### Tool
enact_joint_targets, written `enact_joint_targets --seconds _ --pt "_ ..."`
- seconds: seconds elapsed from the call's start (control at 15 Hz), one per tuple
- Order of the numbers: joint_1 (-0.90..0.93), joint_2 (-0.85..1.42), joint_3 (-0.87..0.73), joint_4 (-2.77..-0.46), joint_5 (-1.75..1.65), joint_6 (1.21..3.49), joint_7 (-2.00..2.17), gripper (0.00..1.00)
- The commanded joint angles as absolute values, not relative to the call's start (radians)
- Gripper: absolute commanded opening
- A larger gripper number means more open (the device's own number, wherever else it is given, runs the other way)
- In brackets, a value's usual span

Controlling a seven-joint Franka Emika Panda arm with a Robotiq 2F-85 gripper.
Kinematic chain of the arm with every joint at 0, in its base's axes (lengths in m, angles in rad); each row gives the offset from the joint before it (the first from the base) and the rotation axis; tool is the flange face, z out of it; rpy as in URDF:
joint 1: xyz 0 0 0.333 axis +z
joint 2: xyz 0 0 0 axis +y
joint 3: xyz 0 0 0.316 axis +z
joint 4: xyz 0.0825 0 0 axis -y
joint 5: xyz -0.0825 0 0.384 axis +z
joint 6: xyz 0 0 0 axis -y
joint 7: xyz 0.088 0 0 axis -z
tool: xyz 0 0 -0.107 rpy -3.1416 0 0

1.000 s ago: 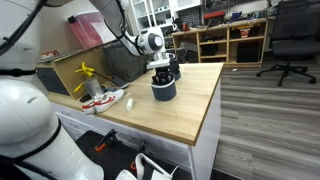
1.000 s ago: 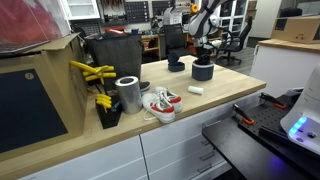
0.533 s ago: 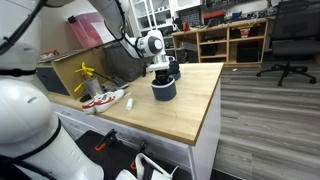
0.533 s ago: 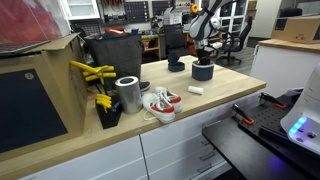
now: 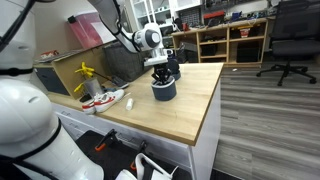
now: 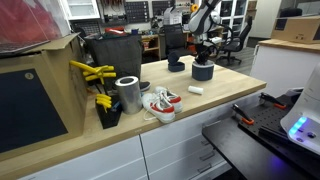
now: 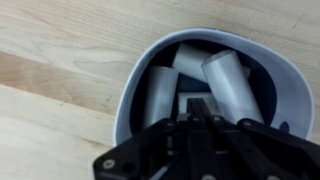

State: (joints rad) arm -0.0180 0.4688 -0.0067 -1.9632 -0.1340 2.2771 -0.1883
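Fingers (image 7: 198,112) are seen pressed fully together, tips down inside the grey-blue bowl (image 7: 133,85) among the pale cylinders (image 7: 228,78) lying in it. No cylinder is actually pinched, since the gap between the tips is far too narrow. In both exterior views the bowl (image 5: 163,90) (image 6: 203,72) is found on the wooden worktop (image 5: 188,115), directly under the wrist and well apart from the white-and-red shoe (image 6: 160,103) and the metal can (image 6: 128,93)

The step is judged to be a pick out of the bowl. The wrist is best kept vertical and centred so the rim is not knocked. Any lift should be made straight up and slowly so the bowl is not dragged or tipped. The cylinders look smooth and round, so slipping is to be expected, and a grip across a single cylinder's width is preferred

The very tips are visible in the wrist view, but the bowl's near rim is cut off there. The contents are not visible in the exterior views because the bowl is seen from the side. What the cylinders are cannot be made out
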Motion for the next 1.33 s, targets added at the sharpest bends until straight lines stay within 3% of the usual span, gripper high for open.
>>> enact_joint_targets --seconds 0.0,1.27 --pt "-0.019 0.369 0.001 -2.008 -0.115 2.265 -0.166 0.00" --pt "0.001 0.377 -0.006 -2.049 -0.172 2.296 -0.106 0.00"
